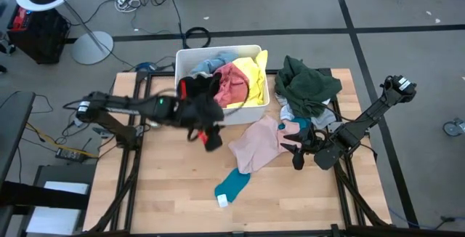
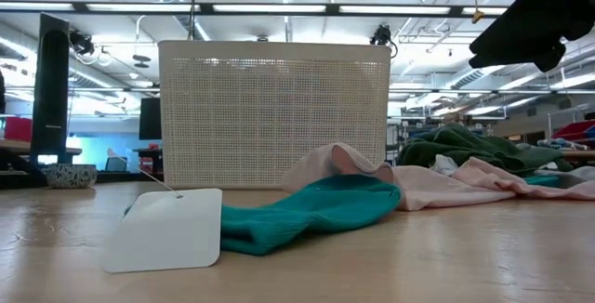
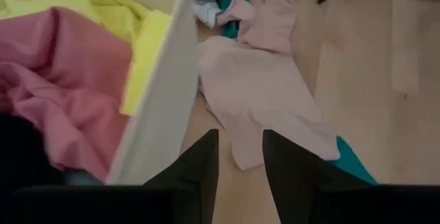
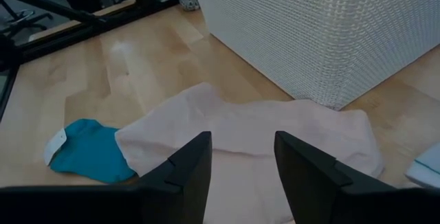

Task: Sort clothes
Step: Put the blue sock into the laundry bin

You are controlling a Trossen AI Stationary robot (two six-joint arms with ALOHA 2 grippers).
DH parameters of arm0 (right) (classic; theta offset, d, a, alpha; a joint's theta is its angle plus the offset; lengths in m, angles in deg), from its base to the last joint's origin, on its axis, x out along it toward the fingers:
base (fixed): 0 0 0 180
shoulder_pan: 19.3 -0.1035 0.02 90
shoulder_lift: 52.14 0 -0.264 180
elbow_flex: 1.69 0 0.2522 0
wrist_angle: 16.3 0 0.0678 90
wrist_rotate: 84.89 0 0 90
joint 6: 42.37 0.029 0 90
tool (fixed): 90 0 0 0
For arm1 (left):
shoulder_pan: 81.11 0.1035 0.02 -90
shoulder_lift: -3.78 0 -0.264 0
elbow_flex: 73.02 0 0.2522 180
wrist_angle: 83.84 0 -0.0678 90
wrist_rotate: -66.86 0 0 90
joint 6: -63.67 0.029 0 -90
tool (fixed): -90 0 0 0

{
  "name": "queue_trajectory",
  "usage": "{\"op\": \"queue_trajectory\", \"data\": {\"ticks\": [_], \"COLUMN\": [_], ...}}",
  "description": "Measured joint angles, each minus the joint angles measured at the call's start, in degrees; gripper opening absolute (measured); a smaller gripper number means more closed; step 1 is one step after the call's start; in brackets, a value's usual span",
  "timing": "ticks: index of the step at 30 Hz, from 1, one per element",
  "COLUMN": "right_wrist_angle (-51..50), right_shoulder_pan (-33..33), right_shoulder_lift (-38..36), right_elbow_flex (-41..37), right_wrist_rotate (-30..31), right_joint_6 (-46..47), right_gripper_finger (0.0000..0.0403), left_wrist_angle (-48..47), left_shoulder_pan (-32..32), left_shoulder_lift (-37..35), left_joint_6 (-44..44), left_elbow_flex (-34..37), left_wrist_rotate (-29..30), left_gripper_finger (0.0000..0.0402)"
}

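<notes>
The clothes are split between the white bin [image 1: 251,51] and the table. In the bin lie light blue [image 1: 207,64], maroon-pink [image 3: 62,86], yellow [image 1: 254,73] and black [image 1: 197,90] garments. A pale pink garment [image 1: 258,142] lies flat on the table, with a teal sock [image 1: 232,184] at its near side and a dark green garment [image 1: 309,84] heaped at the far right. My left gripper [image 3: 240,165] hovers open just outside the bin's near wall, with nothing between its fingers. My right gripper [image 4: 242,162] stands open above the pink garment's right end.
A white tag [image 2: 167,229] sits at the teal sock's end near the table's front edge. Small light teal and white pieces [image 1: 294,126] lie between the pink and green garments. Bare wood stretches over the table's near left part [image 1: 160,186].
</notes>
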Motion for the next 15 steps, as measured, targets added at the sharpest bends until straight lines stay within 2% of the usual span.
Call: {"op": "queue_trajectory", "data": {"ticks": [3,6,11,15], "right_wrist_angle": [0.01,0.08,0.12,0.12], "right_shoulder_pan": [0.00,0.00,0.00,0.00], "right_shoulder_lift": [0.00,0.00,0.00,0.00], "right_elbow_flex": [0.00,0.00,0.00,0.00], "right_wrist_rotate": [0.00,0.02,0.02,0.02], "right_joint_6": [0.02,0.23,0.69,1.18], "right_gripper_finger": [0.0161,0.0160,0.0160,0.0160], "left_wrist_angle": [1.94,7.98,22.74,30.68], "left_shoulder_pan": [-4.71,-7.86,-9.57,-9.55], "left_shoulder_lift": [0.04,0.08,0.17,0.20], "left_joint_6": [-2.37,-3.32,-5.67,-10.41], "left_elbow_flex": [2.05,6.64,17.78,26.37], "left_wrist_rotate": [4.59,5.68,3.20,-0.17], "left_gripper_finger": [0.0119,0.0119,0.0119,0.0119]}}
